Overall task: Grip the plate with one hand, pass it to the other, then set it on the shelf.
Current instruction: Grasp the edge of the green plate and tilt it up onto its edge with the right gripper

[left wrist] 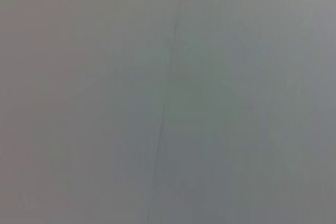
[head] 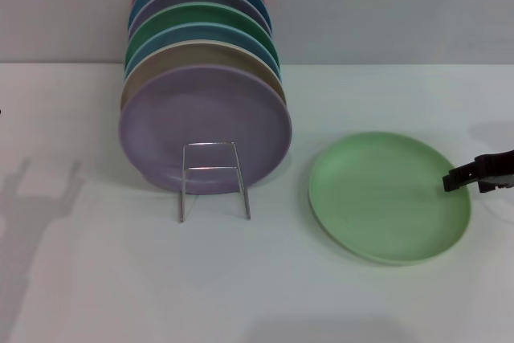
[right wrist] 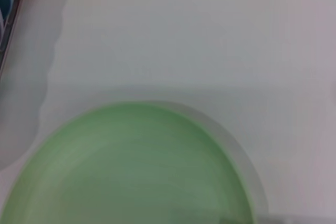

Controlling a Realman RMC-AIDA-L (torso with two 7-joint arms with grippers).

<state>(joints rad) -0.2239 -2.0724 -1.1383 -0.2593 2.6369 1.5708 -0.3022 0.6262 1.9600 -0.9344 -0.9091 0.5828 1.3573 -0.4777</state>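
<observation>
The light green plate (head: 389,195) lies flat on the white table, to the right of the shelf. In the right wrist view, the plate (right wrist: 136,166) fills the lower half of the picture. The shelf (head: 214,168) is a thin silver wire rack with an upright loop at its front. My right gripper (head: 453,181) reaches in from the right edge, and its black tip is over the plate's right rim. My left gripper is out of the head view. The left wrist view shows only a plain grey surface.
Several coloured plates stand upright in a row on the rack, with a lilac plate (head: 205,122) at the front and a darker green plate (head: 201,18) farther back. White table (head: 257,279) spreads in front. A corner of the rack (right wrist: 9,22) shows in the right wrist view.
</observation>
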